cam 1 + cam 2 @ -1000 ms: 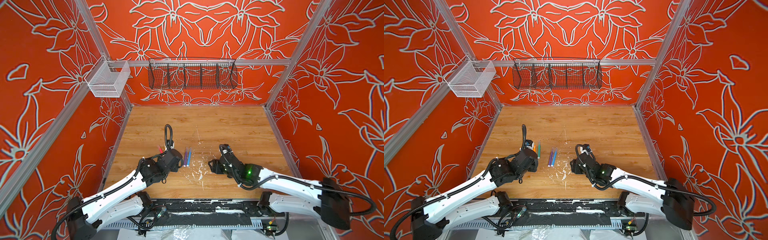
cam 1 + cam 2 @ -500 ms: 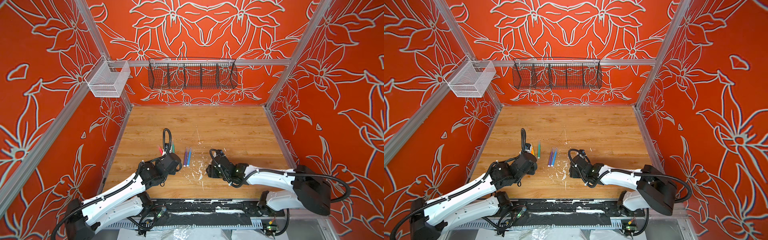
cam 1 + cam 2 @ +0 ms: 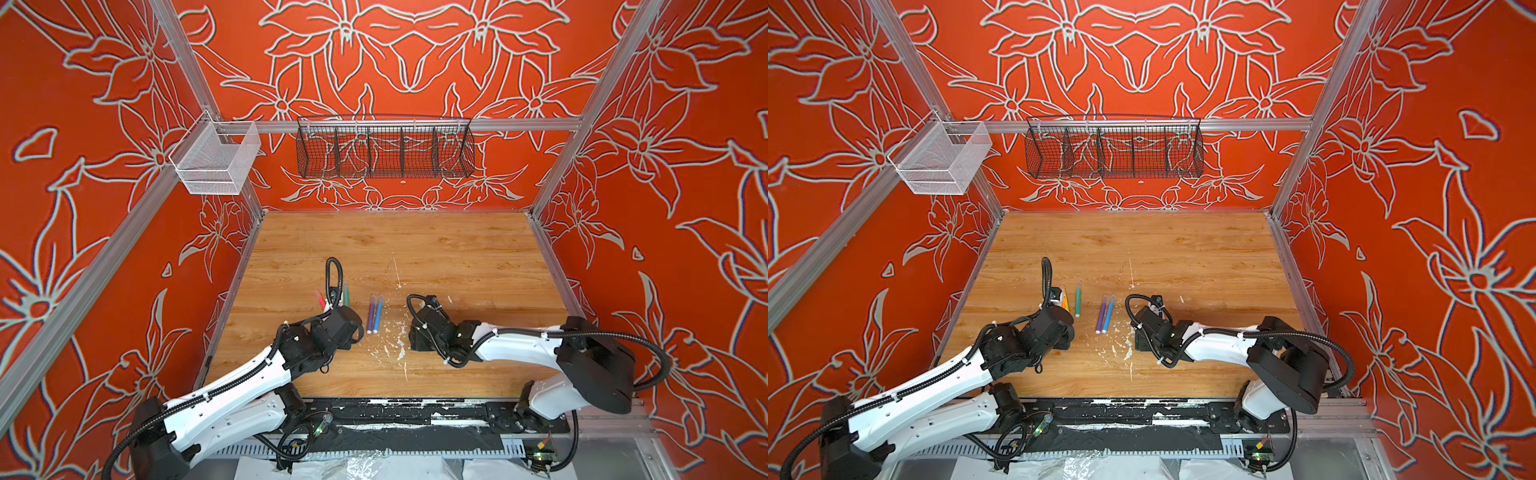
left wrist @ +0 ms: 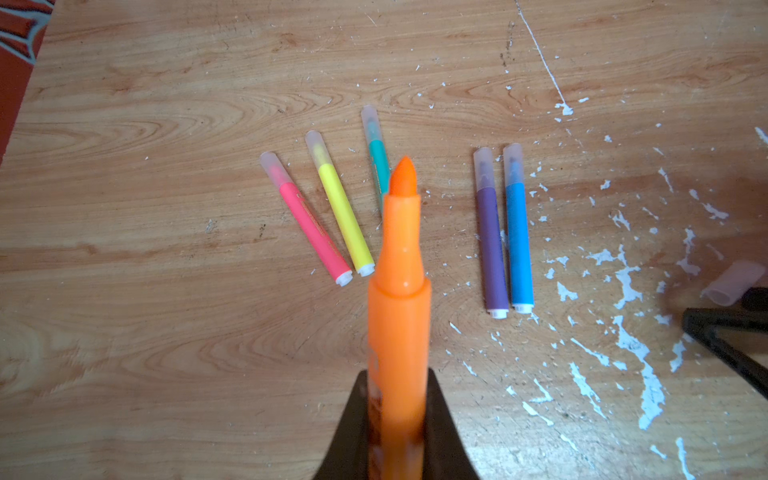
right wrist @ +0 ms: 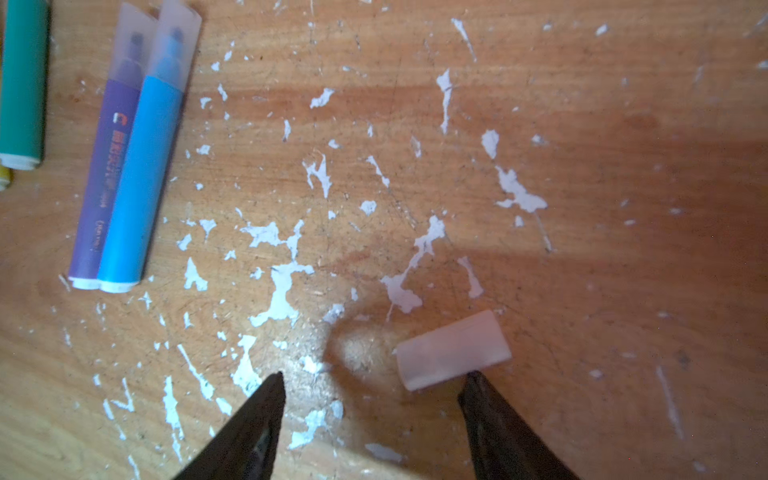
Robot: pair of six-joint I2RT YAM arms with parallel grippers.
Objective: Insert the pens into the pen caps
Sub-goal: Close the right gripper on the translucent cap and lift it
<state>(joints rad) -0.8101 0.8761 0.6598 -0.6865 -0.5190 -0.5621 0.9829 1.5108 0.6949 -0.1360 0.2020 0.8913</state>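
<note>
Centring the parted right claw (image 5: 372, 376) on the clear cap (image 5: 453, 351) beside one jaw looks key; the left claw (image 4: 397, 376) clamps the orange pen (image 4: 401, 257).

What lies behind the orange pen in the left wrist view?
The green pen, capped: its cap and part of its barrel show. The orange pen covers the rest of the barrel and the end plug.

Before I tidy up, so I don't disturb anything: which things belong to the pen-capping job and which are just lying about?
Job: orange pen in the left tool; loose cap by the right tool; five capped pens.
Lying about: black wire basket, white mesh basket, paint flecks.
</note>
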